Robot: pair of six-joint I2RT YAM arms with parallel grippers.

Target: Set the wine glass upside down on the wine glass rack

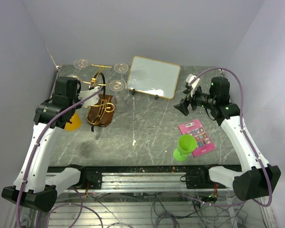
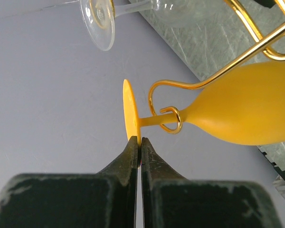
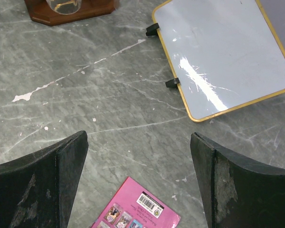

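My left jaws are pressing flat together. Their tips are meeting the edge of the round foot of the yellow plastic wine glass (image 2: 247,111), and I cannot tell whether that thin edge is nipped between them or only touching. The glass is lying straight ahead of these jaws. Its stem is passing through a small curl at the end of one arm of the gold wire wine glass rack with the dark-brown wooden base (image 1: 100,107), with the foot on the jaws' side of the curl and the bowl beyond it. From above, the yellow bowl is showing at the rack's left side, partly under my left arm. A clear stemmed glass (image 2: 102,21) is sitting on the rack farther off.

My right jaws are standing wide apart and holding nothing, hovering over the grey marbled tabletop (image 3: 109,95), well apart from the rack. A pink printed booklet (image 3: 137,209) is lying just below them, and the gold-framed white board (image 3: 223,61) is lying ahead of them. A green plastic goblet (image 1: 184,146) is standing beside the booklet.
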